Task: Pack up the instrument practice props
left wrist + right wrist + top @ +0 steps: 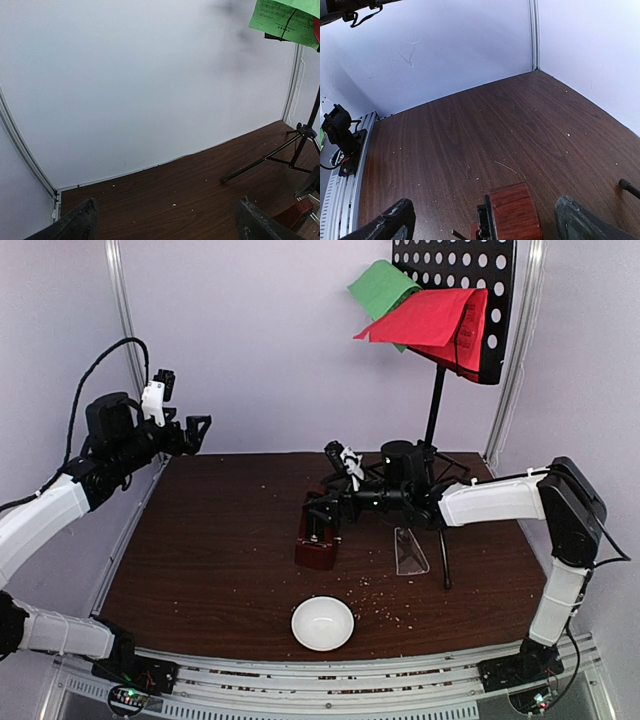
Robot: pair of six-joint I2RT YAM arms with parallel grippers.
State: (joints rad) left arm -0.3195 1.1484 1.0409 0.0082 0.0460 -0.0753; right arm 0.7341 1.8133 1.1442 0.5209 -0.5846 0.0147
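The dark red-brown metronome (319, 535) stands near the table's middle, its top also low in the right wrist view (514, 212). Its clear wedge cover (409, 552) lies on the table to its right. The black perforated music stand (470, 300) stands at the back right on a tripod (295, 150), holding a green sheet (380, 285) and a red sheet (432, 318). My right gripper (322, 502) is open, its fingers either side of the metronome top without touching. My left gripper (198, 430) is open and empty, raised over the table's back left corner.
A small white bowl (322, 623) sits near the front edge. Pale walls close the back and sides. A tripod leg (443, 565) reaches forward beside the clear cover. Crumbs dot the dark wood table (220, 540).
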